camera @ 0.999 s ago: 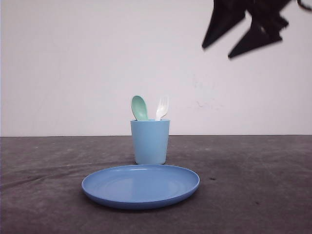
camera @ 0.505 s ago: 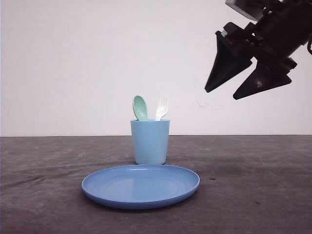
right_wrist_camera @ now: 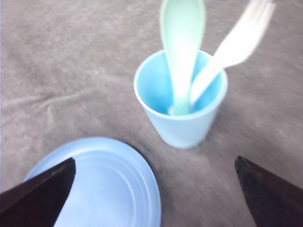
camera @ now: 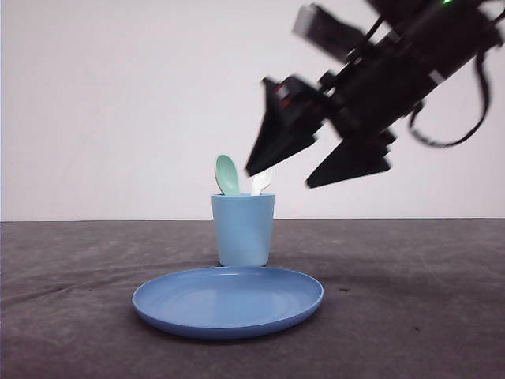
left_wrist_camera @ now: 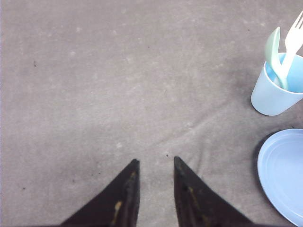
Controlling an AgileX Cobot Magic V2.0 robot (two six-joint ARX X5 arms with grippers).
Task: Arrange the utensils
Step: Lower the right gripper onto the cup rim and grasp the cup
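so the right gripper (camera: 282, 177) hangs with fingers spread wide and empty, fork (camera: 261, 180) and spoon (camera: 226, 174) standing upright in the cup (camera: 243, 229) just below-ahead; left gripper (left_wrist_camera: 153, 163) sits nearly closed, farther off.

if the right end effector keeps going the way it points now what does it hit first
Probably the fork and spoon standing in the cup: the open right end effector aims down at them. Depth is unclear, so which one comes first is uncertain.
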